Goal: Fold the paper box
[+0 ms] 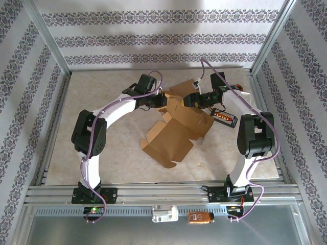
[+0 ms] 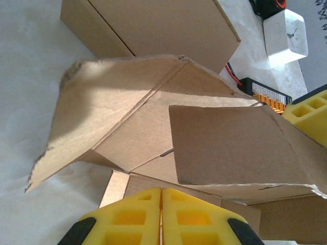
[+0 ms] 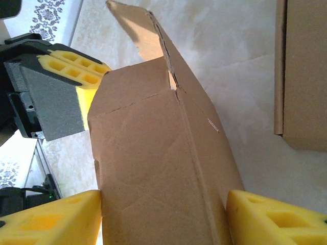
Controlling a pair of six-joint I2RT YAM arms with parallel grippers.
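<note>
Cardboard box (image 1: 176,130) half-folded mid-surface (image 1: 102,163) — left pincer (image 2: 161,217) pressed together by its eleven-o'clock flap, right pincer (image 3: 163,199) spread astride the one-o'clock flap.

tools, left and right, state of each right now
left tool: closed at the paper box edge, grip cannot be told
right tool: open, straddling a flap

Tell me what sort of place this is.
Probably a robot lab work cell: an aluminium frame encloses the table, patterned backdrop panels serve as walls, and a left arm and right arm bolted at the near edge work on a cardboard box.
</note>
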